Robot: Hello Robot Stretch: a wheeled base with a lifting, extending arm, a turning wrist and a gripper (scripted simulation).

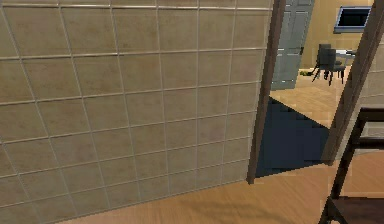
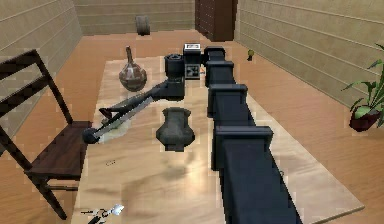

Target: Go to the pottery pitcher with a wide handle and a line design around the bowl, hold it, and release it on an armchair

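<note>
Though small, brown vessel (image 2: 131, 70) upright — round belly, narrow neck.

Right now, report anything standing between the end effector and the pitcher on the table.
Nothing visible stands in the way. The end effector lies over the table between a brownish narrow-necked vessel and a dark squat vessel; only bare tabletop separates it from either. Which of the two is the pitcher cannot be told.
</note>
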